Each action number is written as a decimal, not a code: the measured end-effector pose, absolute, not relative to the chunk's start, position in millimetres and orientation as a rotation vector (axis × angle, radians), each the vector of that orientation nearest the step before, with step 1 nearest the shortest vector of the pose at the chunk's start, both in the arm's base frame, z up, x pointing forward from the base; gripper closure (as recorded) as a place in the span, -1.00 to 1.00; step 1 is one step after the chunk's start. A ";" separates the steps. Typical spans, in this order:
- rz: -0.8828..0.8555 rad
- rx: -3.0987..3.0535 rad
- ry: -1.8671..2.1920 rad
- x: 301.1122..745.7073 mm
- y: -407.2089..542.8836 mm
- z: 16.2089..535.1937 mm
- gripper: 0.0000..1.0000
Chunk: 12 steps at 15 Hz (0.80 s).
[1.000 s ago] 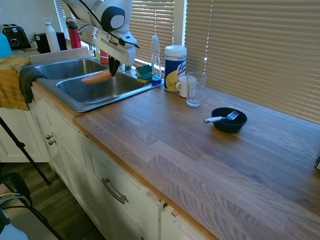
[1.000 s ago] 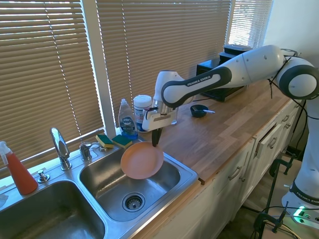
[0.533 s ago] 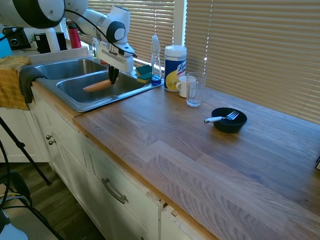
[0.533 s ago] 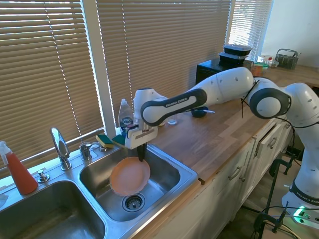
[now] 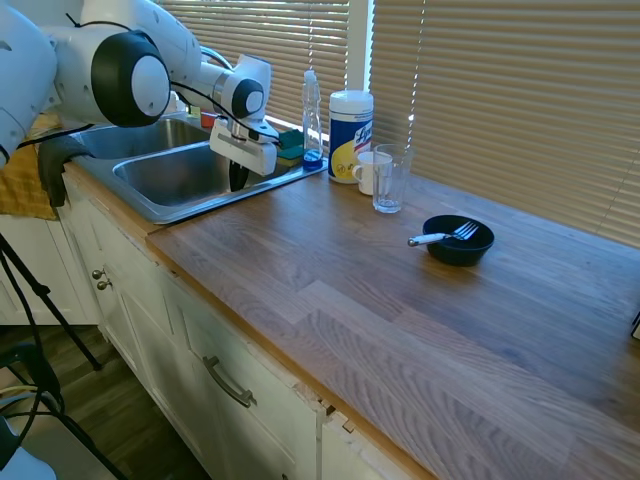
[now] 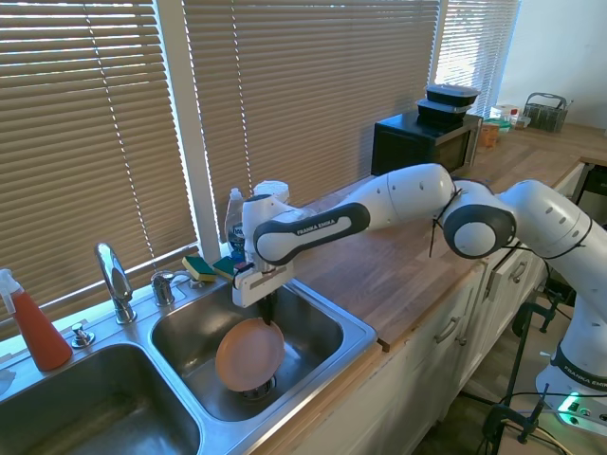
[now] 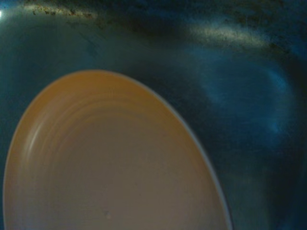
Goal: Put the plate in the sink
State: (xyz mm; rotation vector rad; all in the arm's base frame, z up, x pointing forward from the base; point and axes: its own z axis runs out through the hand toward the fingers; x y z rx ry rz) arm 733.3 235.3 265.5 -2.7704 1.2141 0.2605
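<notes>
the fingers [image 6: 268, 323] are pinched closed on the far rim of the plate [image 6: 249, 354], which hangs tilted inside the right basin of the sink [image 6: 327, 313], its lower edge down by the drain; whether it touches the basin floor cannot be told; in the first exterior view the plate is hidden below the sink [image 5: 150, 205] wall and only the fingers [image 5: 237, 178] dip past the rim; the wrist view shows the plate [image 7: 110, 167] close up, orange-tan with faint concentric rings, against the dark steel of the basin.

the desk [image 5: 400, 300] is a long wood-plank surface running along a window wall covered by closed tan blinds [image 5: 500, 90]; white cabinets [image 5: 200, 370] with metal handles sit under it, over a dark wood floor; the sink has 2 basins and a curved chrome faucet [image 6: 114, 280] at its far rim, with a red spray bottle [image 6: 33, 327] to the left; at the far right corner of the sink lie sponges [image 6: 213, 268], beside a dish soap bottle [image 5: 312, 118] and a wipes canister [image 5: 349, 135]; further right stand a white mug [image 5: 368, 172] and a clear glass [image 5: 390, 178] just beside it; well apart, a small black bowl [image 5: 458, 240] holds a fork [image 5: 440, 236]; a yellow cloth [image 5: 25, 165] drapes over the left end, and a black microwave [image 6: 422, 142] stands at the far right end of the desk.
</notes>
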 end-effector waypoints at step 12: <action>0.140 -2.750 1.201 729.8 251.1 330.8 -1.00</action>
